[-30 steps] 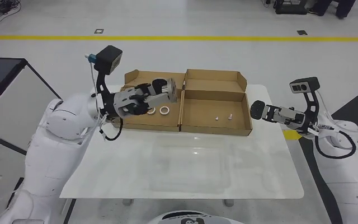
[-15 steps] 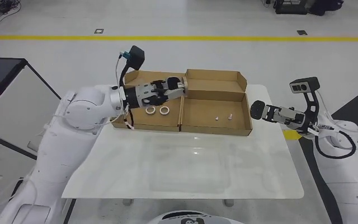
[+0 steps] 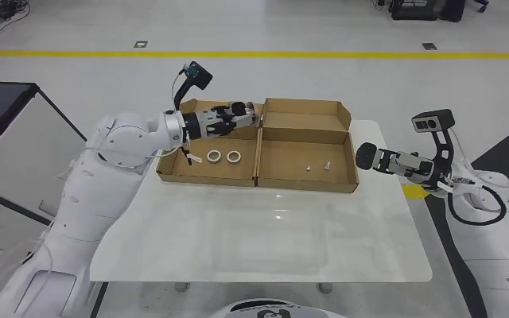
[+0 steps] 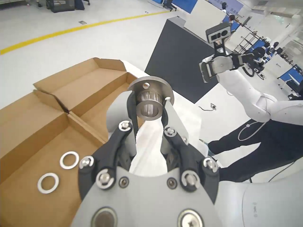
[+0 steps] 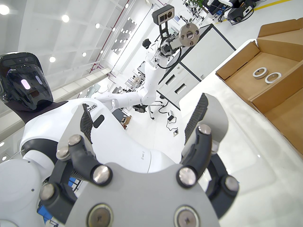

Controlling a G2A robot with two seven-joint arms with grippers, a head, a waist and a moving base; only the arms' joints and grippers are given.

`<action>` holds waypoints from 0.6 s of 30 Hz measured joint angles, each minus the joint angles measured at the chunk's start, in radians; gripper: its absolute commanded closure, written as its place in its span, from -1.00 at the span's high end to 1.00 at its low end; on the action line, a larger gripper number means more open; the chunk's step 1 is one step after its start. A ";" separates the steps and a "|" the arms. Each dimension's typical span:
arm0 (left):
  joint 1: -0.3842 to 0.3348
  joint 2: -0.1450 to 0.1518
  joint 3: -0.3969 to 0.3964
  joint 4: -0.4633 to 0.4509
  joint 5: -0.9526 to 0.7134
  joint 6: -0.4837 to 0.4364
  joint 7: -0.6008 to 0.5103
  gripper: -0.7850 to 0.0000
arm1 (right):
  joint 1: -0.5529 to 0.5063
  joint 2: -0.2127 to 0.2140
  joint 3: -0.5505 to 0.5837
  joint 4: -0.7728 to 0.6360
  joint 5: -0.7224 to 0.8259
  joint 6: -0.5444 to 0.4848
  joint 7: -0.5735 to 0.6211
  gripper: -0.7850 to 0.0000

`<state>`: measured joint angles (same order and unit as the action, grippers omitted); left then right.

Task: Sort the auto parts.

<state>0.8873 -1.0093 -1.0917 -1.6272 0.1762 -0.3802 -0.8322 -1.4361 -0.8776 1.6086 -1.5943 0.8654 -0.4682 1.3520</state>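
My left gripper [image 4: 148, 114] is shut on a metal flanged hub [image 4: 151, 95], held in the air over the back of the left cardboard box [image 3: 179, 173]. From above, the left gripper [image 3: 253, 116] hangs near the wall shared by the two boxes. The hub [image 5: 189, 34] faces the right wrist view. Two flat washers [image 3: 223, 157] lie on the left box's floor. Two small bolts [image 3: 316, 167] lie in the right box [image 3: 306, 184]. My right gripper [image 5: 144, 112] stands open with nothing in it, past the table's right edge [image 3: 364, 156].
The two open cardboard boxes stand side by side at the back of the white table [image 3: 270, 238], lids folded back. A dark cabinet [image 3: 16, 107] stands left of the table.
The left arm has swung down and toward the back of the left box, carrying the hub; its wrist has turned. The right arm has kept still.
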 measured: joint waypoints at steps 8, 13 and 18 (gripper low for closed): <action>-0.052 0.008 -0.017 0.125 0.139 -0.003 -0.052 -1.00 | 0.000 0.000 0.000 0.000 0.000 0.000 0.000 1.00; -0.051 0.020 -0.036 0.174 0.204 0.006 -0.129 -1.00 | 0.000 0.000 0.000 0.000 0.000 0.000 0.000 1.00; -0.040 0.029 -0.035 0.221 0.267 0.010 -0.176 -1.00 | 0.000 0.000 0.000 0.000 0.000 0.000 0.000 1.00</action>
<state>0.8470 -0.9805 -1.1267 -1.4058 0.4437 -0.3705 -1.0079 -1.4361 -0.8776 1.6086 -1.5943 0.8654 -0.4682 1.3520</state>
